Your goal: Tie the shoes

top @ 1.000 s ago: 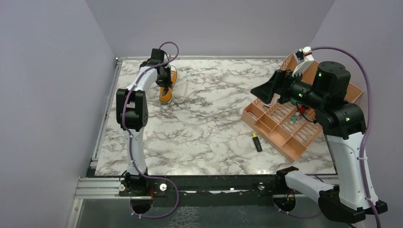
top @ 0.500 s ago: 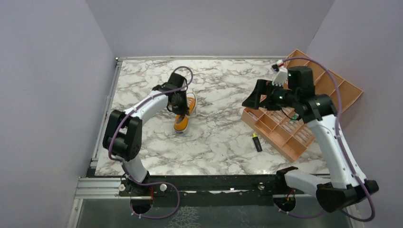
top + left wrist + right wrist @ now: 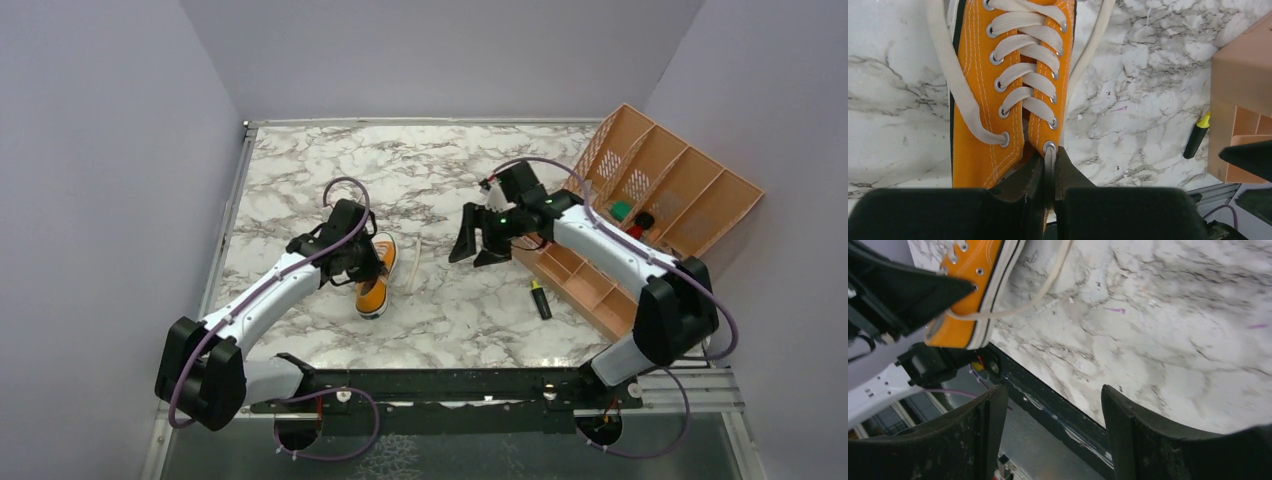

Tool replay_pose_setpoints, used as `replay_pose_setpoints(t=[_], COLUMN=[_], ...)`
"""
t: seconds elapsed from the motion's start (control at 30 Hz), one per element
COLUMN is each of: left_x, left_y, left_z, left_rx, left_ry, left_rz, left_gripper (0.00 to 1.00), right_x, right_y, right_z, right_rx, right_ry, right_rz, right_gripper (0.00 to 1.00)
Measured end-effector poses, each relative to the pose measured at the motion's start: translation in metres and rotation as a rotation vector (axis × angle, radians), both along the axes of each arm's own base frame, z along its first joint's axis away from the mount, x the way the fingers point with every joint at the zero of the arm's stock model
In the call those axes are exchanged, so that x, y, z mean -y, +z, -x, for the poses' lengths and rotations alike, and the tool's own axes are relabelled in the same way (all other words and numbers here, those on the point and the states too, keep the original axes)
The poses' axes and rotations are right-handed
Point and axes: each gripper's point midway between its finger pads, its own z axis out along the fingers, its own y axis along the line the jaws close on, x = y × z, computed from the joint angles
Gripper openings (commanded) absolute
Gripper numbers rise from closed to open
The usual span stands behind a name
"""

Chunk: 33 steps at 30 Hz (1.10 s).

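Note:
The orange sneaker (image 3: 373,288) lies on the marble table left of centre, heel toward the near edge. It fills the left wrist view (image 3: 978,125), white laces crossed through its eyelets. My left gripper (image 3: 371,262) is shut at the shoe's opening (image 3: 1049,161), pinching the white lace where it leaves the top right eyelet. One loose lace end (image 3: 413,262) trails on the table right of the shoe; it also shows in the right wrist view (image 3: 1048,282). My right gripper (image 3: 470,250) is open and empty, low over the table right of the shoe (image 3: 973,285).
A peach divided organizer tray (image 3: 600,285) lies at the right, with a tilted peach rack (image 3: 670,180) behind it holding small items. A black marker with a yellow cap (image 3: 541,300) lies beside the tray; it also shows in the left wrist view (image 3: 1196,137). The table's black front rail (image 3: 1058,415) is near.
My left gripper has dragged the shoe from the far left corner toward the near middle. My right arm has swung down and left from above the tray to beside the shoe, still open.

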Motion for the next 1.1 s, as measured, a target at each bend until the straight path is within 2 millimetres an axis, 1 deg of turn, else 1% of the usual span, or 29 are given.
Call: replay_pose_setpoints(t=[0.03,0.1,0.2,0.23,0.27,0.37,0.47,0.6,0.63,0.73,0.83,0.87,0.9,0.93,1.03,1.07,1.1], left_x=[-0.003,-0.004,-0.001,0.000,0.001,0.006,0.009,0.013,0.013,0.014,0.015,0.015,0.016,0.017,0.021,0.025,0.028], left_y=[-0.006,-0.011,-0.010,-0.010,-0.009,-0.010,-0.010,-0.013,-0.013,-0.014,-0.015,-0.016,-0.015,-0.015,-0.015,-0.017,-0.020], left_z=[0.007,0.012,0.009,0.007,0.006,0.002,0.000,0.000,0.001,0.002,0.003,0.004,0.004,0.005,0.004,0.004,0.004], left_rx=[-0.021,-0.044,-0.040,-0.036,-0.034,-0.036,-0.035,-0.047,-0.048,-0.051,-0.055,-0.056,-0.056,-0.058,-0.054,-0.061,-0.069], left_ry=[0.018,0.036,0.047,0.051,0.055,0.063,0.063,0.052,0.050,0.045,0.038,0.033,0.030,0.022,0.009,-0.001,-0.012], left_rz=[0.001,0.004,0.017,0.023,0.029,0.048,0.061,0.072,0.073,0.078,0.082,0.084,0.087,0.094,0.113,0.124,0.131], left_gripper=[0.04,0.04,0.04,0.04,0.04,0.04,0.04,0.04,0.04,0.04,0.04,0.04,0.04,0.04,0.05,0.09,0.15], right_x=[-0.011,-0.032,-0.059,-0.066,-0.079,-0.106,-0.117,-0.120,-0.118,-0.116,-0.111,-0.110,-0.108,-0.103,-0.086,-0.078,-0.066], right_y=[-0.007,-0.024,-0.053,-0.041,-0.069,-0.086,-0.101,-0.120,-0.126,-0.130,-0.133,-0.134,-0.136,-0.136,-0.136,-0.135,-0.134], right_z=[-0.002,-0.005,-0.015,-0.031,-0.032,-0.056,-0.069,-0.088,-0.091,-0.099,-0.100,-0.100,-0.100,-0.099,-0.092,-0.088,-0.082], right_rx=[-0.007,-0.043,-0.100,-0.061,-0.104,-0.079,-0.054,-0.014,-0.004,0.032,0.066,0.082,0.098,0.115,0.138,0.139,0.137], right_ry=[0.005,0.002,-0.026,-0.062,-0.051,-0.091,-0.120,-0.141,-0.140,-0.141,-0.145,-0.144,-0.150,-0.150,-0.159,-0.157,-0.151], right_rz=[0.001,0.009,0.069,0.072,0.125,0.199,0.269,0.367,0.390,0.435,0.489,0.507,0.519,0.535,0.560,0.570,0.582], right_gripper=[0.67,0.63,0.63,0.63,0.63,0.63,0.63,0.62,0.61,0.53,0.31,0.20,0.04,0.01,0.01,0.01,0.01])
